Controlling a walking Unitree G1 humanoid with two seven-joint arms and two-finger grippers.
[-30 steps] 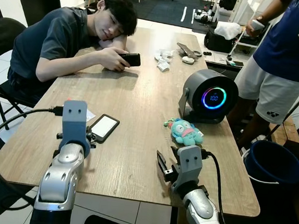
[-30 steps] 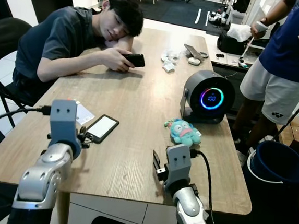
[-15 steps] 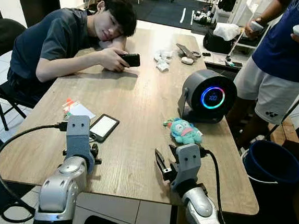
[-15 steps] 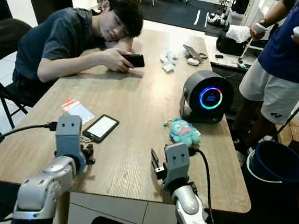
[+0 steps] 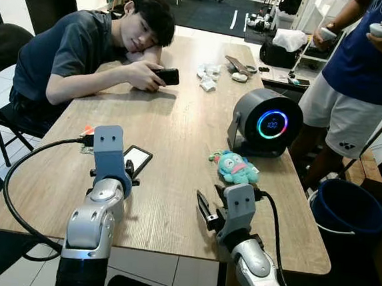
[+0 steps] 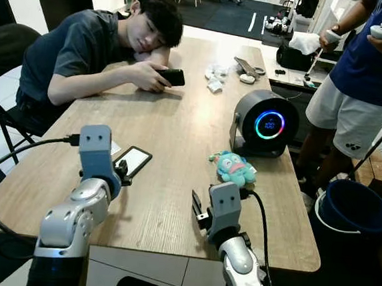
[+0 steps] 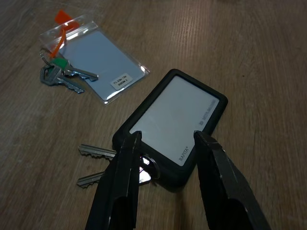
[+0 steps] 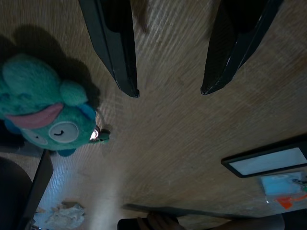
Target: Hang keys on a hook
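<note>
Left gripper (image 7: 165,143) spread wide, poised over the keys (image 7: 103,165), which lie flat on the table (image 5: 179,128), their ring tucked against the phone (image 7: 172,122). Right gripper (image 8: 168,91) also parted, holding nothing, near the plush (image 8: 41,110).

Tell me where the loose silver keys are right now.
In the left wrist view, the loose silver keys lie on the wooden table against the near corner of the black-framed flat device, just ahead of the left gripper, fingers open.
</note>
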